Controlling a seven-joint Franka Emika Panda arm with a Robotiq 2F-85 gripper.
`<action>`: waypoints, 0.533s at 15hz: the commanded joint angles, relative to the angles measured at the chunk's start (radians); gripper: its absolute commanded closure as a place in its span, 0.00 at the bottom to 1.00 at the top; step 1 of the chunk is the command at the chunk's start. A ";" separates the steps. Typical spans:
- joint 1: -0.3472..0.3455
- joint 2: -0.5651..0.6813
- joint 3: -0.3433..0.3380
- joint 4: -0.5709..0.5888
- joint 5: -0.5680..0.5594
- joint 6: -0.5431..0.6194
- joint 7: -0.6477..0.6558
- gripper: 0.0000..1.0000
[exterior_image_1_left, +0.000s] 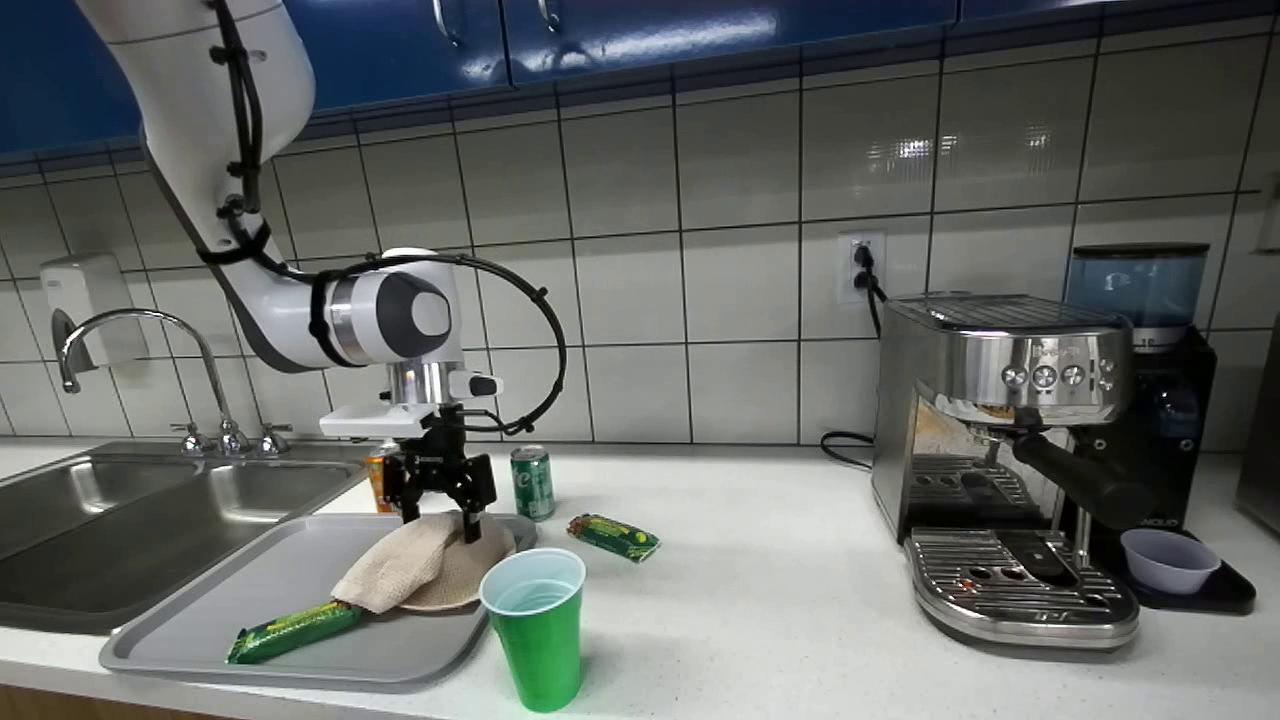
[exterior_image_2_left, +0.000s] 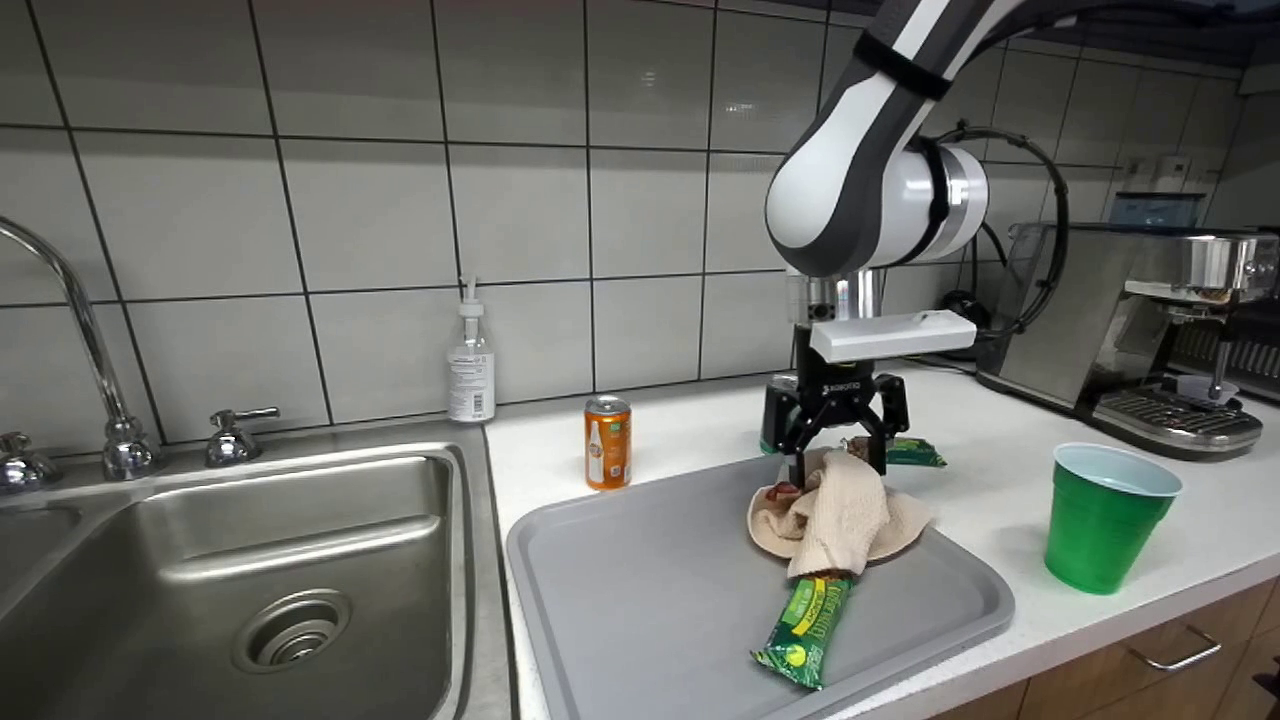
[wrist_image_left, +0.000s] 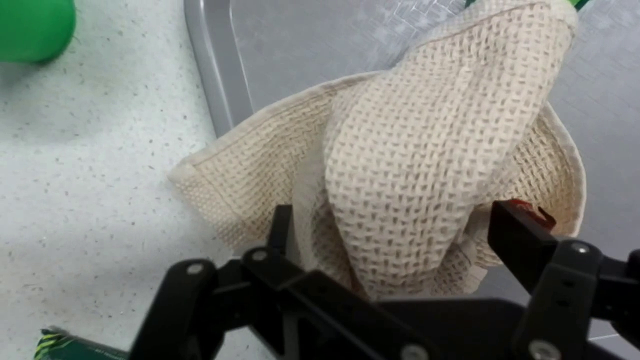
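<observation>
One beige cloth (exterior_image_2_left: 842, 515), judged light, limp and easily bunched, lay crumpled on the far right of the gray tray (exterior_image_2_left: 650, 600), its raised fold (wrist_image_left: 400, 205), probably the best hold, between the spread fingers (wrist_image_left: 517, 240) of the gripper (exterior_image_2_left: 837, 468).

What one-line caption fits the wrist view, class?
The open hand straddles a bunched beige cloth overlapping a grey tray.

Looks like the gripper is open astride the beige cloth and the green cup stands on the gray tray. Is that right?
No: the green cup stands on the white counter, beside the gray tray, as an exterior view shows. The gripper is open astride the beige cloth.
</observation>
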 joint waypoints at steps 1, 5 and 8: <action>0.015 0.009 -0.010 -0.010 -0.030 0.034 0.054 0.00; 0.021 0.039 -0.009 -0.004 -0.021 0.069 0.073 0.00; 0.027 0.065 -0.015 0.000 -0.022 0.091 0.085 0.00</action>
